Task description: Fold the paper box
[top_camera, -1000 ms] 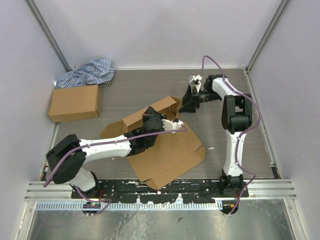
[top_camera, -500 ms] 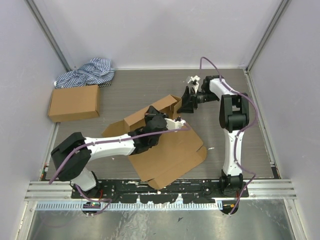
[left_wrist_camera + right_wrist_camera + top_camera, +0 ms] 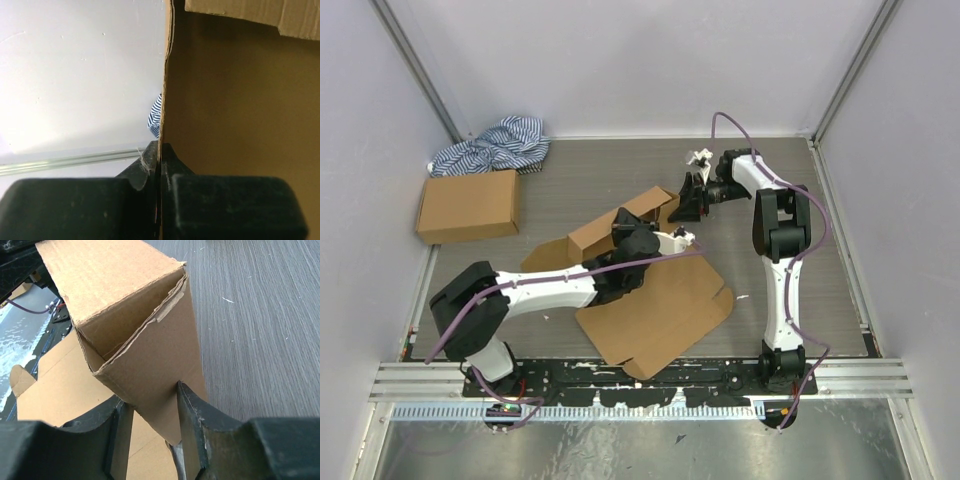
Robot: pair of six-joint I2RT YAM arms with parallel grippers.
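The paper box [image 3: 655,305] lies in the middle of the table as a mostly flat brown sheet, with one long wall [image 3: 605,232] folded up at its far side. My left gripper [image 3: 625,228] is shut on the edge of that raised wall; in the left wrist view [image 3: 161,152] the thin cardboard edge [image 3: 165,75] runs up from between the closed fingers. My right gripper [image 3: 688,200] is at the right end of the wall. In the right wrist view [image 3: 150,410] its jaws stand apart, astride the hollow folded corner [image 3: 145,355], with the right fingertip [image 3: 182,390] against the cardboard.
A smaller ready-made brown box [image 3: 468,205] sits at the far left. A blue-striped cloth [image 3: 492,145] is bunched in the far left corner and shows in the left wrist view [image 3: 156,115]. White walls enclose the grey wood-grain table [image 3: 610,170].
My right gripper has moved left, closer onto the end of the raised wall. My left arm has shifted a little, and the raised wall has moved slightly away from me.
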